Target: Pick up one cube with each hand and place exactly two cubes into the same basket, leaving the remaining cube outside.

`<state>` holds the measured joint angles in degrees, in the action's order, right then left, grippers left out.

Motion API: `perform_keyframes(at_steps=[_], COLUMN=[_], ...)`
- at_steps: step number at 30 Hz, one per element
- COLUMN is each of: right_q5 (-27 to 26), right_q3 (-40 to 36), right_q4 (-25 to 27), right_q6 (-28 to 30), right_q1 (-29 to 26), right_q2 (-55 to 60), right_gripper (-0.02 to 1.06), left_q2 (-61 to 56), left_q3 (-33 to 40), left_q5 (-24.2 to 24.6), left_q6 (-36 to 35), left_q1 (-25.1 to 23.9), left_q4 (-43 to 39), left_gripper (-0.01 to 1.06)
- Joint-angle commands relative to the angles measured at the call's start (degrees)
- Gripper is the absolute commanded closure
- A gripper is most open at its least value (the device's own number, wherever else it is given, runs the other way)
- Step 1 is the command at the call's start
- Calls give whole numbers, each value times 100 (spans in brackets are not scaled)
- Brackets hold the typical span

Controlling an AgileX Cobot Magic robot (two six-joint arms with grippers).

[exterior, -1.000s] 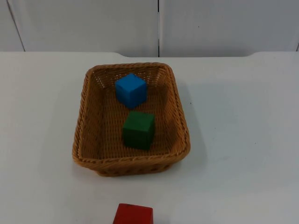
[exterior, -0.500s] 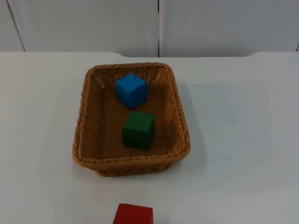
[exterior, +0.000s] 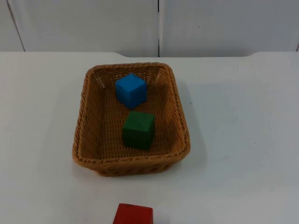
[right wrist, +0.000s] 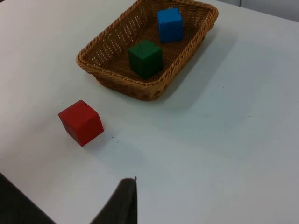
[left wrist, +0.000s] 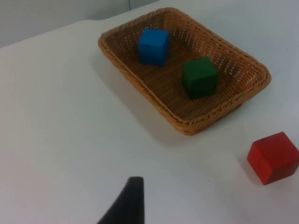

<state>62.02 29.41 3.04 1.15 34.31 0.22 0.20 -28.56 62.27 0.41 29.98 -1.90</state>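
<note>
Fingers of the right gripper were open, while those of the left could not be judged for spread or closure: one black fingertip of the left gripper (left wrist: 122, 203) and one of the right gripper (right wrist: 120, 201) stood over the white table (exterior: 243, 140), well apart from all objects. One woven brown basket (exterior: 83, 126) held two cubes: one blue cube (exterior: 131, 90) toward its far end and one green cube (exterior: 138, 129) nearer its middle, not touching each other. One red cube (exterior: 133, 215) sat on the table outside the basket.
</note>
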Motion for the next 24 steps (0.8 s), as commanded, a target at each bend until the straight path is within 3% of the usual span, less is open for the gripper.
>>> perform_keyframes(at_steps=[1,24], right_q5=[-21,-21], right_q3=[0,0], right_q4=[-39,22], right_q6=[47,50], right_q1=[36,36], right_q2=[-22,-22], right_gripper=[-1,-1], left_q2=[-20,-20], left_q3=[29,29], left_q5=[-66,-66], left_q6=[14,14], left_q1=[-3,-3], left_q4=[54,42], left_gripper=[0,0])
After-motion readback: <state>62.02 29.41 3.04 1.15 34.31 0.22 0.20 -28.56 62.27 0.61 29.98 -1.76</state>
